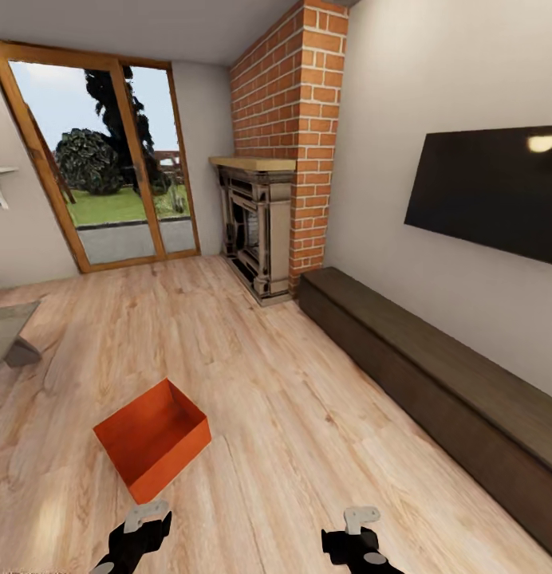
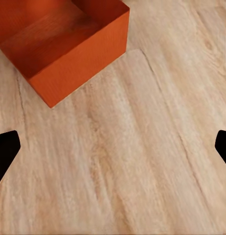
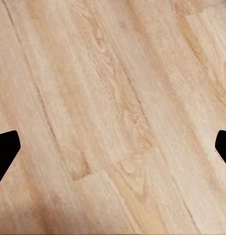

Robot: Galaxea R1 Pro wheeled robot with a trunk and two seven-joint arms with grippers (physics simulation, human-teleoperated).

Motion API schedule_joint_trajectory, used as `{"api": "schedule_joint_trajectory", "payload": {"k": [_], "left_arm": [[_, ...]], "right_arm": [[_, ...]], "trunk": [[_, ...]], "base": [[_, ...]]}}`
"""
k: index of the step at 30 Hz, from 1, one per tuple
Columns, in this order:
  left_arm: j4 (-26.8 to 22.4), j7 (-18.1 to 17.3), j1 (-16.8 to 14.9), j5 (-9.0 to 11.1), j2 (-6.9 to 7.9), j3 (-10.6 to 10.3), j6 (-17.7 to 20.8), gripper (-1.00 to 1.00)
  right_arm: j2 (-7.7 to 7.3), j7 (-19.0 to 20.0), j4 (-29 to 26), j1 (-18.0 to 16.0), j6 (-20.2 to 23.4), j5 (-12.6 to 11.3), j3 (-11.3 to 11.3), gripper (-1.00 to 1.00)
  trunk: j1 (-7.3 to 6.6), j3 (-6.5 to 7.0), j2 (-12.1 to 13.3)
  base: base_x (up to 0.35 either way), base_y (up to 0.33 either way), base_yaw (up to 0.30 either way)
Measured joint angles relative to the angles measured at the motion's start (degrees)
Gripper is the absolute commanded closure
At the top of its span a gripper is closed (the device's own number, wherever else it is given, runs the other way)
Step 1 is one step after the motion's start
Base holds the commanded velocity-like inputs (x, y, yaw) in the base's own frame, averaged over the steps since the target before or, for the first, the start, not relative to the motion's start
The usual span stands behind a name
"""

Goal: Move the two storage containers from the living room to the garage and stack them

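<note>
One red-orange storage container [image 1: 152,438] sits on the light wood plank floor [image 1: 292,414] of the living room, open top up and empty, turned so that a corner points toward the robot. In the head view it lies at about eleven o'clock from the robot, just ahead of the left gripper [image 1: 136,532] and apart from it. From the left wrist, the container [image 2: 63,44] shows one sharp vertical corner and two plain walls, with bare planks [image 2: 142,161] between that corner and the fingertips [image 2: 5,149]. Those two dark tips stand wide apart at the frame's sides, holding nothing.

The right gripper [image 1: 357,542] hangs at about one o'clock over bare floor, well apart from the container. In its wrist view the fingertips [image 3: 5,149] are likewise spread wide over plain planks [image 3: 113,117], with nothing between them.

Around the container the floor is open on every side. At about nine o'clock the corner of a low glass table [image 1: 9,335] reaches in, well apart from the bin. Along the right wall, from two to four o'clock, runs a long dark low bench [image 1: 435,383], its front edge bounding the open floor there; a black TV [image 1: 491,191] hangs on the wall above it. At twelve o'clock stands the brick fireplace [image 1: 264,231], and at eleven, further back, a wood-framed glass door [image 1: 108,159] gives onto a garden.
</note>
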Motion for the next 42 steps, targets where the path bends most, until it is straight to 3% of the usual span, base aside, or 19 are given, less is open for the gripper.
{"api": "schedule_joint_trajectory", "payload": {"k": [42], "left_arm": [[0.0, 0.0, 0.0, 0.1, 0.00, 0.0, -0.1, -1.00]], "right_arm": [[-0.02, 0.0, 0.0, 0.0, 0.0, 0.0, 0.0, -1.00]], "trunk": [[0.03, 0.00, 0.0]], "base": [[0.021, -0.016, 0.288]]}}
